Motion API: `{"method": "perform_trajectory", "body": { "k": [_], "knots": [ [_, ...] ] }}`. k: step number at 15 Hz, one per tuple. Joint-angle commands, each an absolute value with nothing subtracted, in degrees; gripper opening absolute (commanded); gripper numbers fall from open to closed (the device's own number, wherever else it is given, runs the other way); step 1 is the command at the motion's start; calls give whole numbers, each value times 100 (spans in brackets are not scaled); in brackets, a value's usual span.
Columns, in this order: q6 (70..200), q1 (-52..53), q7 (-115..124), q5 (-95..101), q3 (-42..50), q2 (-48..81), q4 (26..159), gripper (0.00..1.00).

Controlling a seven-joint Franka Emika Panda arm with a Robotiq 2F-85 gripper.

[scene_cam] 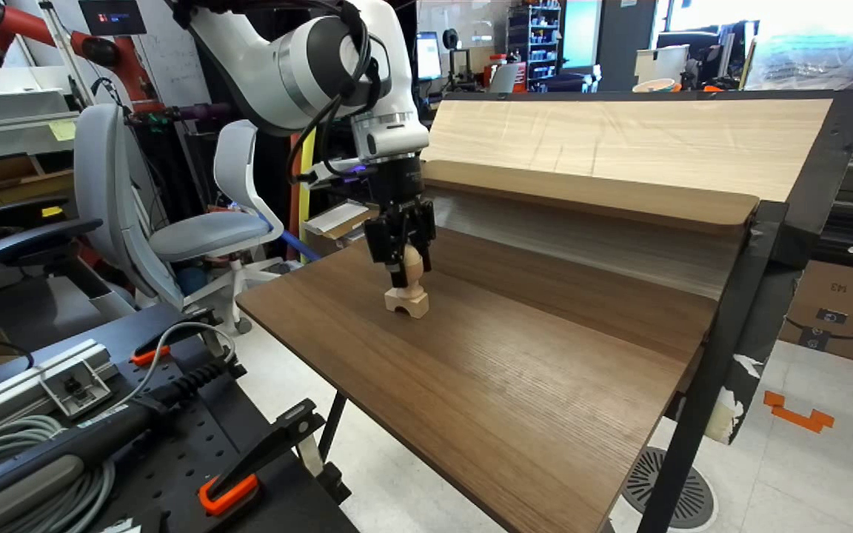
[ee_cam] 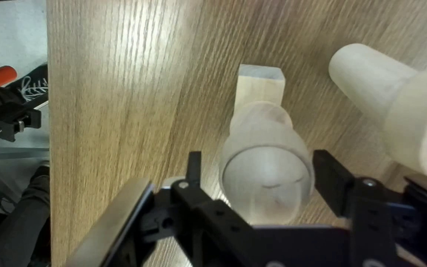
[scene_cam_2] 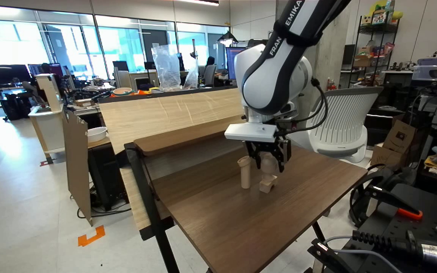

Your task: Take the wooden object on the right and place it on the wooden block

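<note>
Atop the notched wooden block [ee_cam: 261, 87] on the bench [scene_cam: 515, 370], the egg-shaped wooden piece [ee_cam: 267, 174] sits upright. Gripper [ee_cam: 258, 168] spread wider than it, apparently holding nothing: gap at nine o'clock in the wrist view, contact at three unconfirmed. Placement looks done; centre, then withdraw straight up.

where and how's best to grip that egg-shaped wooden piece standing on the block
Around the widest part of the egg-shaped piece, probably from above: it stands upright on the wooden block, narrows below its rounded body, and the open tool straddles it.
</note>
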State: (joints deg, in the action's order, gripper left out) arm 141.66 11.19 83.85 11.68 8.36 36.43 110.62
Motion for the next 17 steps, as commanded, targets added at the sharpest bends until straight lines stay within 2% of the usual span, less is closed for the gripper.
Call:
{"method": "perform_trajectory", "body": {
  "k": [1,10,14,15,17],
  "knots": [
    [14225,1177,8428,1073,864,3718,10952,100],
    [13995,1193,8178,1142,813,3148,11154,100],
    [12992,1140,7574,1245,699,2292,11407,100],
    [13393,1113,7870,1197,724,2915,11039,100],
    [13085,1077,7693,1216,668,2547,11156,100]
  ]
}}
